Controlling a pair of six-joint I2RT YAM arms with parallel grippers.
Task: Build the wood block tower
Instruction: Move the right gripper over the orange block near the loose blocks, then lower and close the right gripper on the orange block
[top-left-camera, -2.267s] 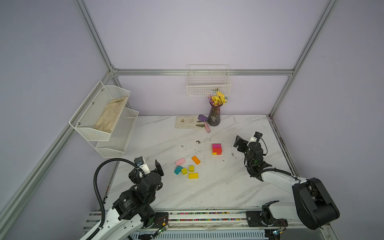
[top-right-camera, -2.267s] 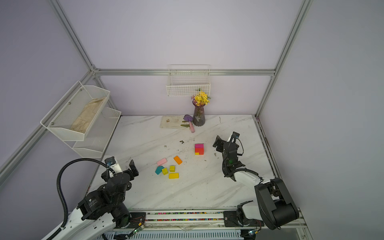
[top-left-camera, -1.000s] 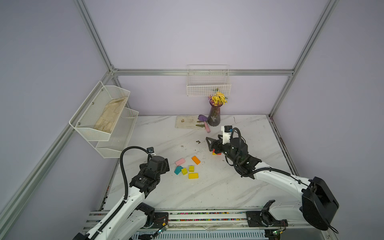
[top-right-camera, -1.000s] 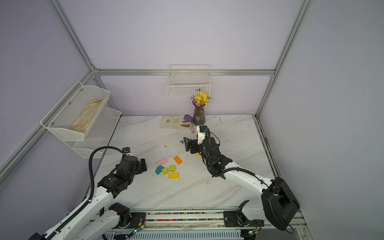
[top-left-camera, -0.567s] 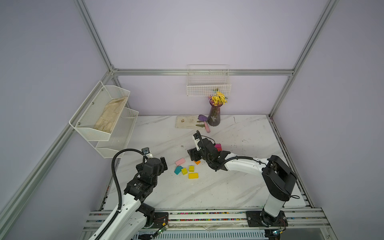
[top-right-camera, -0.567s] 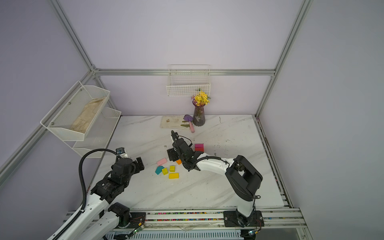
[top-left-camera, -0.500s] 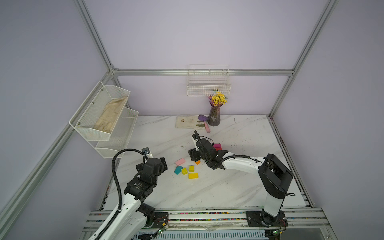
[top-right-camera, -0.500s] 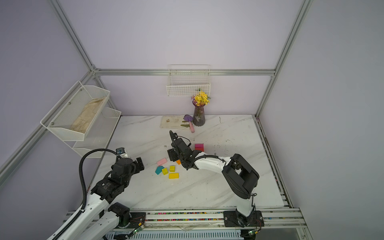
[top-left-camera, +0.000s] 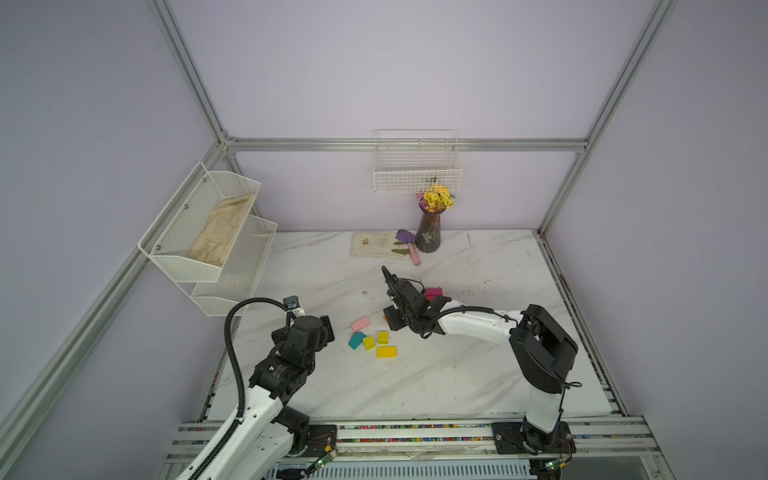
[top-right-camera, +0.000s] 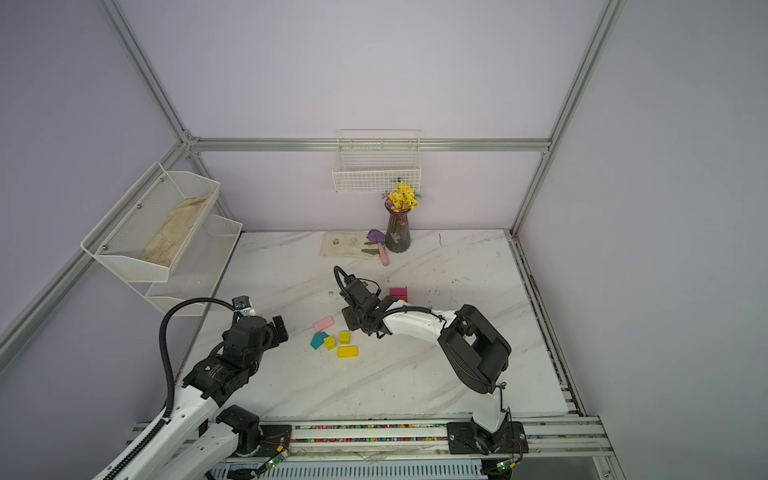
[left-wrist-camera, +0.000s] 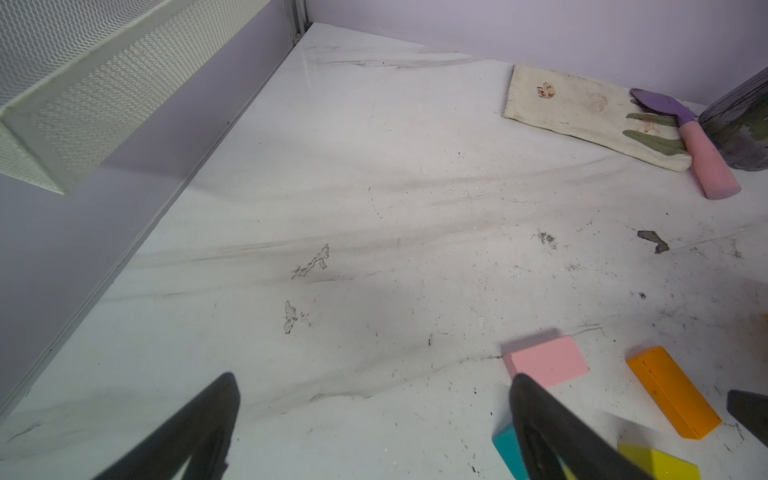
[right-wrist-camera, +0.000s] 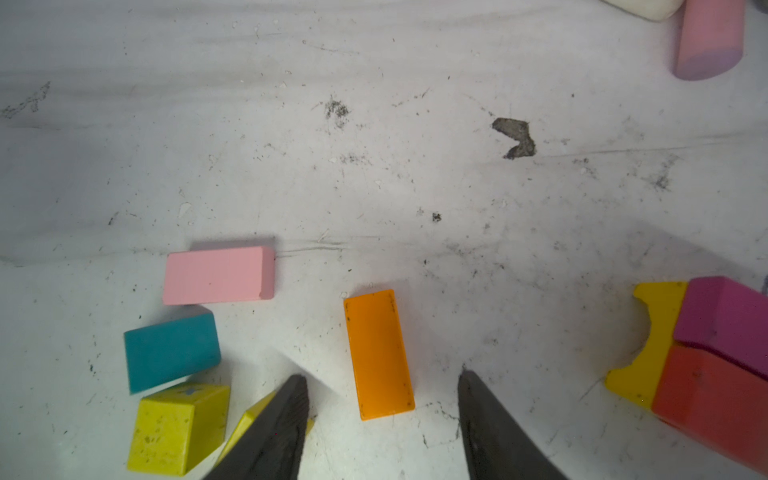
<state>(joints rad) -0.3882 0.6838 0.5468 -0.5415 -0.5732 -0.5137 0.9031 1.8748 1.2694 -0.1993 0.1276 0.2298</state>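
The right gripper (right-wrist-camera: 381, 376) is low over the table (right-wrist-camera: 374, 166). Its fingers (right-wrist-camera: 286, 419) are partly apart, one on each side of the orange block (right-wrist-camera: 379, 353), with a small gap on both sides, so it holds nothing yet. The block lies flat, its long axis pointing straight away from the wrist; the jaws would shut across its narrow width. A yellow cube (top-left-camera: 382, 337) sits just beside one finger, and I think that side is tight. The tower (right-wrist-camera: 727, 320), only red, yellow and magenta so far, stands near on the other side, with bare table between. The left gripper (left-wrist-camera: 374, 377), wide open and empty, is farther off.
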